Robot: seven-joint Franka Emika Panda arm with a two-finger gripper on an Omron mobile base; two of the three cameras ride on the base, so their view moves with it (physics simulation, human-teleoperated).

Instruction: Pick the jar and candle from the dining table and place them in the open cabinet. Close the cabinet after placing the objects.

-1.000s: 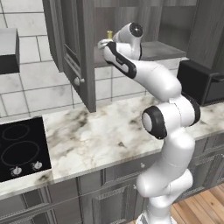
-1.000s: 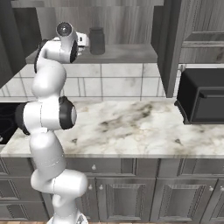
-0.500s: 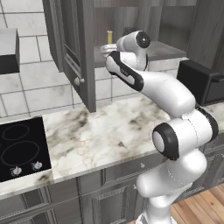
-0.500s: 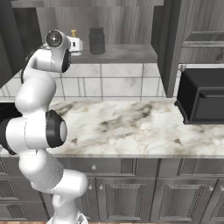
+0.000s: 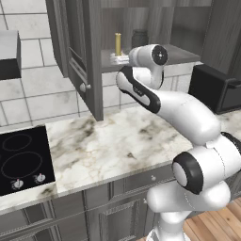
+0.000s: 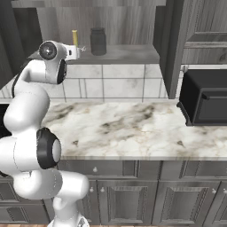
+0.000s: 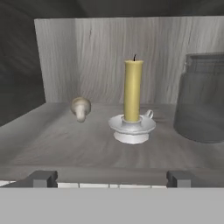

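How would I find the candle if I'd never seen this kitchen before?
Look up at the open dark grey cabinet on the wall above the marble counter, and find its bottom shelf. The candle stands there between a small mushroom and a dark grey jar. It is the only yellow thing: a thin stick in a little round silvery dish.

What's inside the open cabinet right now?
On the cabinet shelf stand the candle in its dish, the jar beside it, and a small mushroom. The far right of the shelf is empty.
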